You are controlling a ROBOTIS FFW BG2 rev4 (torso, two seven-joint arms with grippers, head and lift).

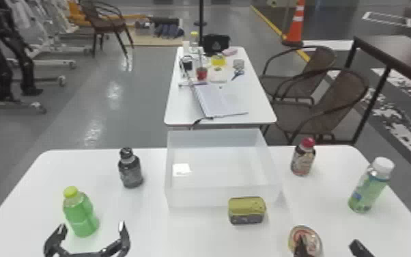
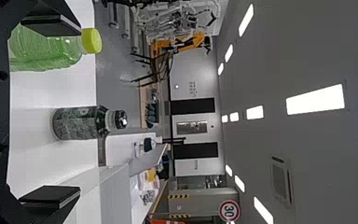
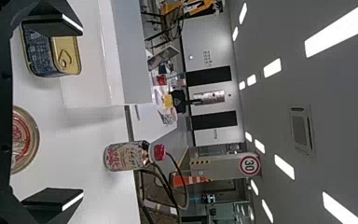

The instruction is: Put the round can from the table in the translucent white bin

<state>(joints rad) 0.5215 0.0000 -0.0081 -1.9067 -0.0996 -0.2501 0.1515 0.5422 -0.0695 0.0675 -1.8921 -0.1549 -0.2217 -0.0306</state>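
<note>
Beyond the table [image 1: 181, 232], grey floor [image 1: 140, 112]

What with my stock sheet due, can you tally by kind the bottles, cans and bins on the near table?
Bottles: 4 (yellow-capped bottle, dark-capped bottle, red-capped bottle, white-capped bottle)
Cans: 2 (round can, rectangular can)
Bins: 1 (translucent white bin)
Total: 7

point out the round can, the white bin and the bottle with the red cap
round can [image 3: 24, 139]: right wrist view, on its lid
white bin [image 1: 222, 195]: head view, on its near wall
bottle with the red cap [image 1: 302, 162]: head view, on its label
</note>
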